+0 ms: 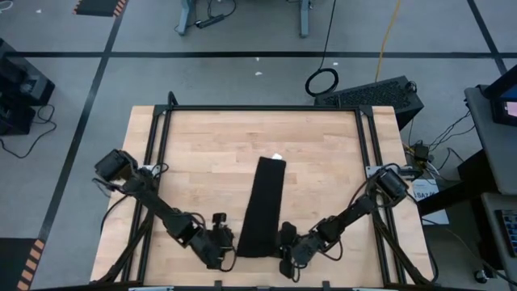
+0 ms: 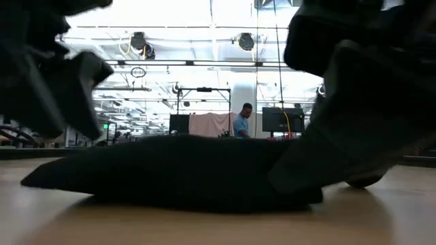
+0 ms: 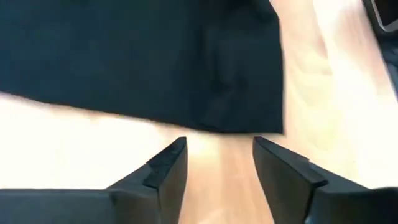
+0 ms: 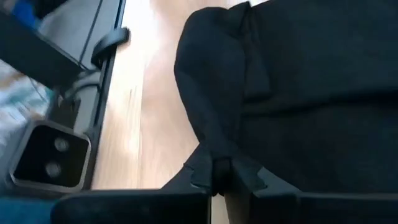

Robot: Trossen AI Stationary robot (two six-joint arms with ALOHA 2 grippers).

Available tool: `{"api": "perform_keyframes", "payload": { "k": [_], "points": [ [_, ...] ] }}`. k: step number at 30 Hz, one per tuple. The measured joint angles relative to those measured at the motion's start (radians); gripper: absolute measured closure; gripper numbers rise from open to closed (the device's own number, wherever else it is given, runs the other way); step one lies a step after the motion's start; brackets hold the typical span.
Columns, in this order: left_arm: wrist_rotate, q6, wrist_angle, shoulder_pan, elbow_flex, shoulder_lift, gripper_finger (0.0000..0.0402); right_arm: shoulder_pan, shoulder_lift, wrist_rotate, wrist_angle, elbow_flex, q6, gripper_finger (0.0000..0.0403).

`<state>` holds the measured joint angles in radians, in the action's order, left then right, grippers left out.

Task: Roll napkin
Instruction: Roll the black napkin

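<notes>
The napkin [image 1: 263,207] lay as a long, narrow black strip down the middle of the wooden tabletop [image 1: 202,153], its small white tag [image 1: 277,157] at the end farthest from both grippers. No container stood on the table. The right gripper [image 1: 286,242] sat at the near corner of the strip on its own side, and its wrist view showed the two fingers [image 4: 205,177] pressed together with a pinch of black cloth [image 4: 214,149] caught between them, the fabric rising in a fold from that grip. The left gripper [image 1: 224,242] was just beside the opposite near corner, its fingers [image 3: 168,165] standing apart over bare wood, with the napkin's edge [image 3: 186,121] just ahead of the fingertips and not touched by them. In the low view the cloth [image 2: 177,170] made a low dark mound on the table, and the right gripper [image 2: 340,163] came down onto one end of it while the left gripper [image 2: 61,95] hung clear above the other end. Nothing lay on the wood between either gripper and the napkin. Beyond the far right corner of the table a dark box [image 1: 371,93] rested on the floor, and a coil of black cable [image 1: 322,81] lay on the floor next to it. Far off in the room behind, a person [image 2: 242,121] in a blue shirt stood among the benches.
</notes>
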<state>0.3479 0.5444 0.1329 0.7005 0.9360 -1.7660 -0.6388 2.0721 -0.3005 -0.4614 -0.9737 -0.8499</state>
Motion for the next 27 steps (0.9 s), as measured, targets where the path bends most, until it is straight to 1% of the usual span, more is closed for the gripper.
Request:
{"api": "perform_keyframes", "payload": {
  "k": [4,8,12,15,17,20,23,25,27],
  "points": [
    [0.156,-0.048,-0.059,0.052,0.0,0.003,0.0191,0.016,-0.002,0.022,-0.015,0.0,-0.072,0.0395],
    [0.232,-0.13,-0.179,0.112,0.001,-0.025,0.0171,0.019,-0.005,0.037,-0.044,0.0,-0.108,0.0395],
    [0.346,-0.184,-0.212,0.162,0.001,-0.068,0.014,0.02,-0.005,0.037,-0.052,0.0,-0.152,0.0395],
    [0.38,-0.194,-0.23,0.172,0.002,-0.119,0.0116,0.02,-0.006,0.037,-0.051,0.0,-0.189,0.0395],
    [0.384,-0.229,-0.286,0.17,0.002,-0.156,0.0107,0.02,-0.006,0.037,-0.054,0.0,-0.199,0.0395],
    [0.395,-0.312,-0.371,0.167,0.002,-0.205,0.0107,0.02,-0.006,0.038,-0.057,0.0,-0.205,0.0395],
    [0.389,-0.342,-0.383,0.15,0.002,-0.229,0.0122,0.019,-0.005,0.041,-0.058,0.0,-0.208,0.0395],
    [0.388,-0.339,-0.365,0.133,0.002,-0.232,0.0144,0.019,-0.005,0.044,-0.061,0.0,-0.208,0.0395],
    [0.386,-0.341,-0.36,0.121,0.002,-0.232,0.0176,0.019,-0.004,0.045,-0.063,0.0,-0.209,0.0395]
  ]
}}
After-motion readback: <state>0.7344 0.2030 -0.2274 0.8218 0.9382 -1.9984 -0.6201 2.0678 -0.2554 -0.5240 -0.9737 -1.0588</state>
